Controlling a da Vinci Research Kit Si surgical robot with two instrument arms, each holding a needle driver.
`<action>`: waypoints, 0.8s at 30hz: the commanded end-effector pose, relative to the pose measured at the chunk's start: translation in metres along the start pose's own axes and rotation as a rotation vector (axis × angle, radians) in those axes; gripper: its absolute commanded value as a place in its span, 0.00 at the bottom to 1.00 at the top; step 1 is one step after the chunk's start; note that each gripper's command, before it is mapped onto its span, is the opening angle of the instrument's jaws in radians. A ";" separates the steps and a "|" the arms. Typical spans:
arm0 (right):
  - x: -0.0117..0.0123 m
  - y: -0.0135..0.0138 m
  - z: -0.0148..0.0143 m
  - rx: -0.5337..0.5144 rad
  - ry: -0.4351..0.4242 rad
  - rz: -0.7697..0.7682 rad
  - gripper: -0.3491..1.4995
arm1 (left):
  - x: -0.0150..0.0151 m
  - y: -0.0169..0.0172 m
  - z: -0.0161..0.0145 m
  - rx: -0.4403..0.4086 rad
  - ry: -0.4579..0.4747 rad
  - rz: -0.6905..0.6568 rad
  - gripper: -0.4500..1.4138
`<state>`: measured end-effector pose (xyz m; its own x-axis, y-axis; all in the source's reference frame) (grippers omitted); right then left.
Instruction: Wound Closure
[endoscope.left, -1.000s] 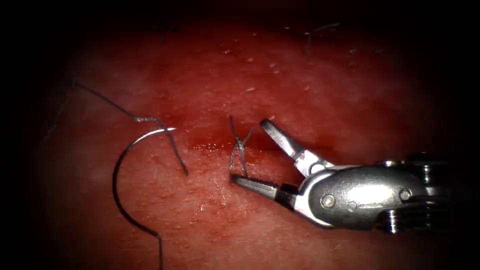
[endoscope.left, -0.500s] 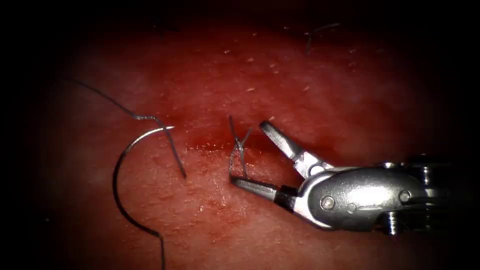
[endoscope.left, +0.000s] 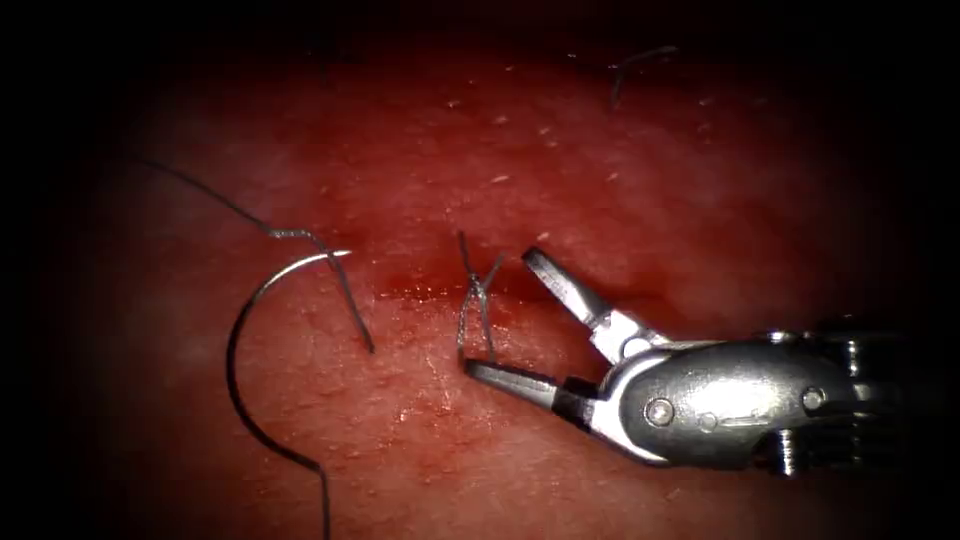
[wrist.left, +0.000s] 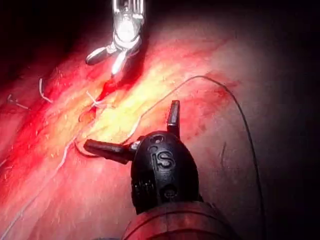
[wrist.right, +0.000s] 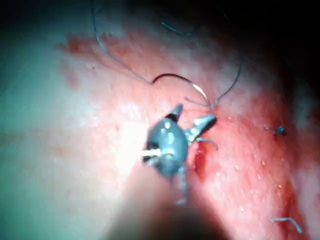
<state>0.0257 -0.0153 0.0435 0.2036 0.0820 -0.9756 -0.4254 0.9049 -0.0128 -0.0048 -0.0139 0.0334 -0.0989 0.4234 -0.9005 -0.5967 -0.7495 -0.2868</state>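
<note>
my right tool (endoscope.left: 505, 315) comes in from the right in the endoscope view with its jaws spread wide and nothing between them. the upper jaw points up and left over the wet line of the cut (endoscope.left: 420, 292); the lower jaw lies nearly flat, its tip right at the foot of the knot (endoscope.left: 477, 297). the knot stands on the cut with two short cut ends sticking up from it and a small loop hanging down toward that lower jaw tip. i cannot tell whether the tip touches the loop.

the needle (endoscope.left: 245, 350) lies free on the tissue (endoscope.left: 560, 150), well to the left of the cut, held by neither tool. its curve opens to the right, the point up near the left end of the cut, the tail low where the thread (endoscope.left: 215, 200) leaves it and runs down out of view. another stretch of thread comes from the upper left, crosses just over the needle's point and ends on the tissue a little below it. a loose cut end (endoscope.left: 635, 68) lies far up on the right.

in the left wrist view my left tool (wrist.left: 137, 127) hangs over the tissue with its jaws wide apart too, holding nothing, thread curving past it. red fluid (wrist.left: 107, 90) pools along the cut there.
</note>
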 end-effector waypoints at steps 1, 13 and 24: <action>-0.0007 -0.0008 -0.0002 0.002 -0.001 0.001 0.77 | -0.0003 0.0012 0.0016 -0.014 -0.017 -0.004 0.85; -0.0005 -0.0007 -0.0011 0.022 -0.025 0.001 0.65 | -0.0015 0.0006 0.0113 0.048 -0.293 0.066 0.85; -0.0007 -0.0013 -0.0008 0.021 -0.039 0.008 0.67 | -0.0046 -0.0045 0.0137 0.072 -0.401 -0.053 0.83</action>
<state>0.0249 -0.0164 0.0435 0.2360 0.1035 -0.9662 -0.4090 0.9125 -0.0022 -0.0119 -0.0050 0.0433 -0.3698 0.6486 -0.6653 -0.6603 -0.6872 -0.3030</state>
